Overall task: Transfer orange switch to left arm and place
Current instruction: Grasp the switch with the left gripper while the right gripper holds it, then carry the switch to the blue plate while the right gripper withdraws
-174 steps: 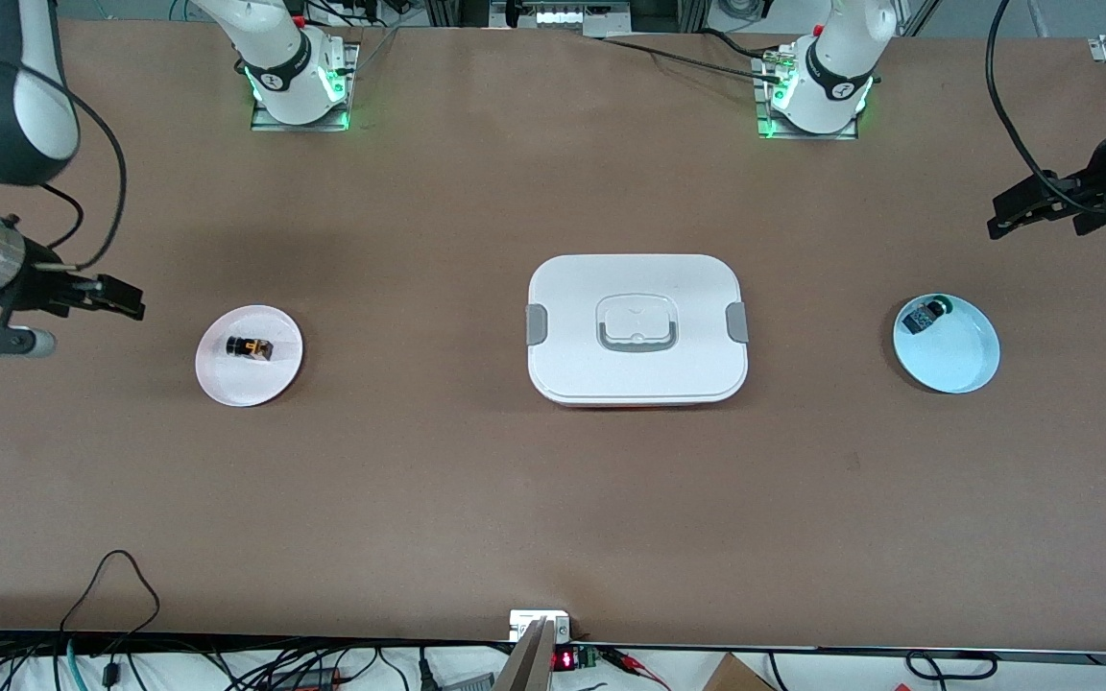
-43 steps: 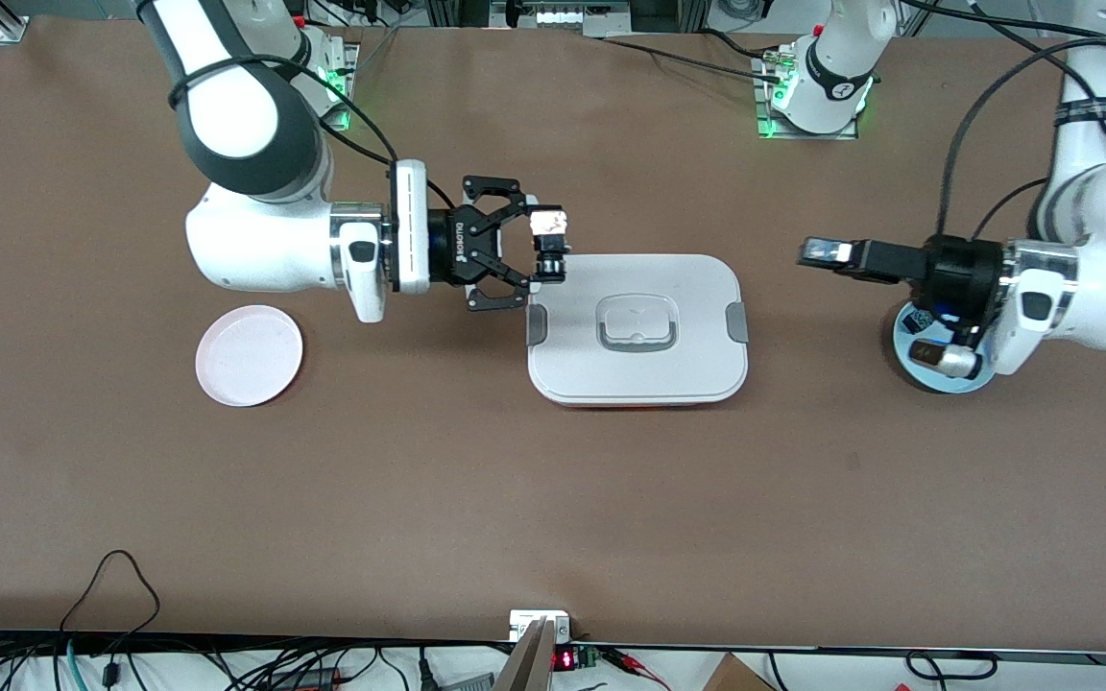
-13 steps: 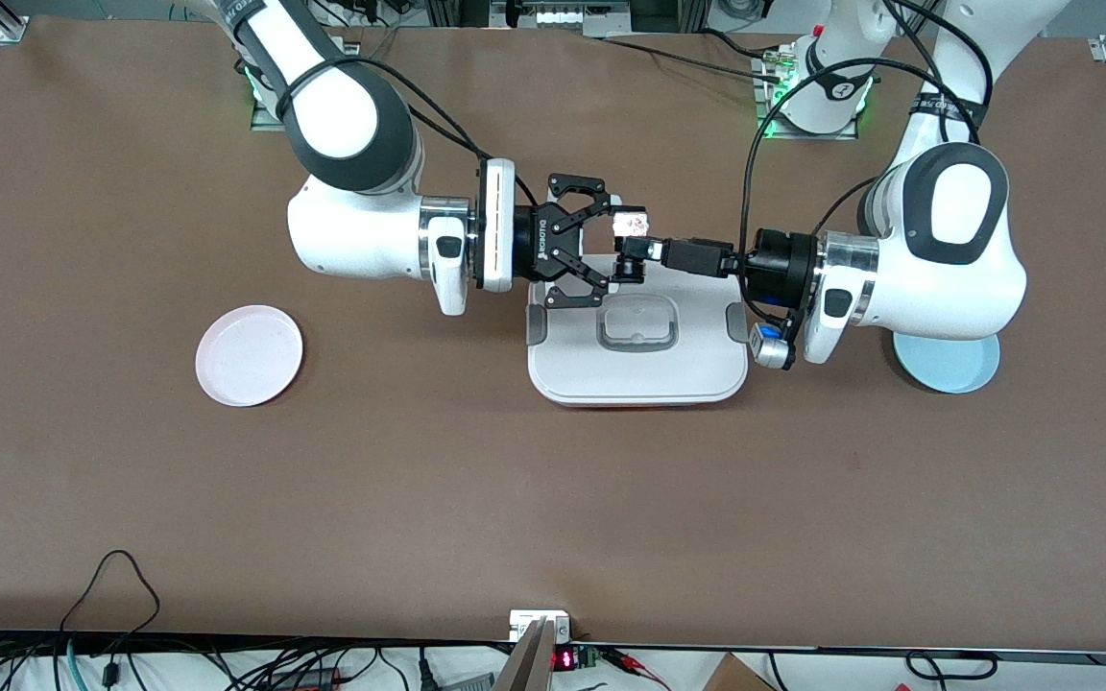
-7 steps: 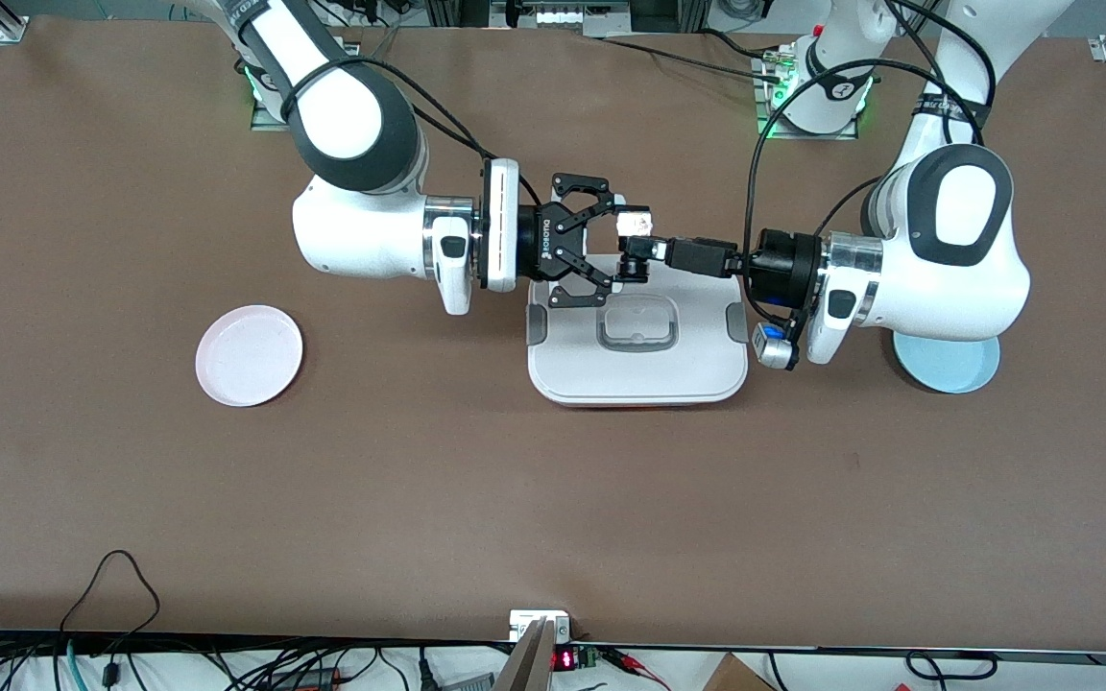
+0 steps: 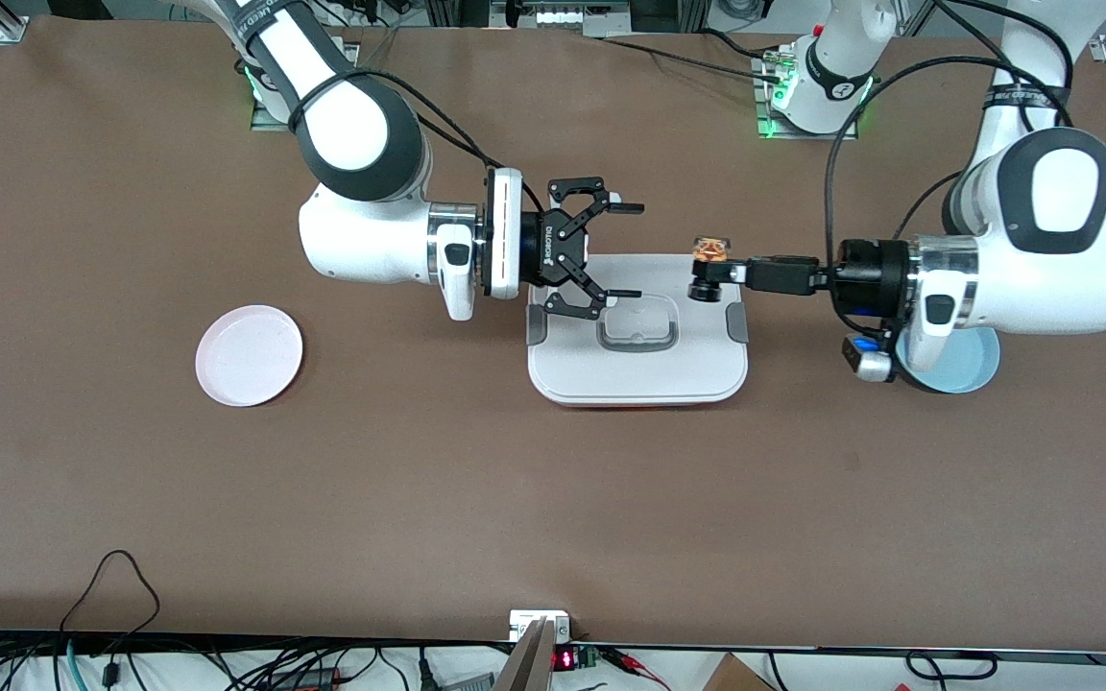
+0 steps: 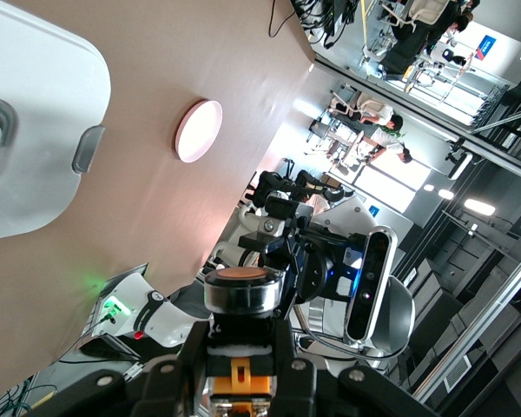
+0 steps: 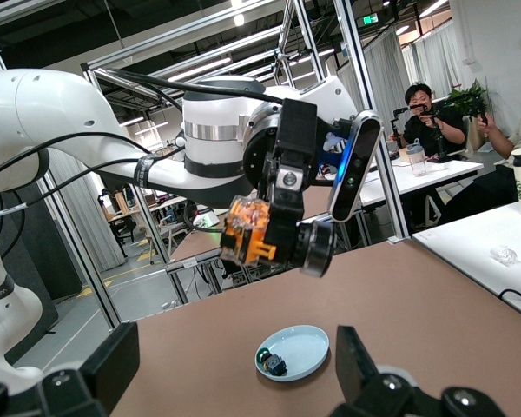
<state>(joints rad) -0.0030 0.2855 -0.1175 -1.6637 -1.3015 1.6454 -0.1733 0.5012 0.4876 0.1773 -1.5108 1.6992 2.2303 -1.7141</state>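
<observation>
- The left arm's black two-finger gripper (image 5: 718, 274) is clamped on the small black cylindrical push-button switch with orange markings and a clear orange-tinted cap (image 5: 709, 251), holding it in the air over the corner of the large white lidded box (image 5: 637, 369) that lies toward the left arm's end of the table and toward the robots' bases.
- The right arm's black gripper (image 5: 626, 250) hangs with its fingers spread wide and empty over the box's corner at the right arm's end, next to the grey-outlined handle (image 5: 637, 326) in the lid.
- Judged by its look, the switch is light, stiff and smooth-sided, apt to twist in a pinch; the black body is the safer hold, the clear cap the part to spare.
- A pale blue round plate (image 5: 973, 369) lies partly hidden under the left arm; a pink round plate (image 5: 249, 355) sits empty toward the right arm's end of the table.
</observation>
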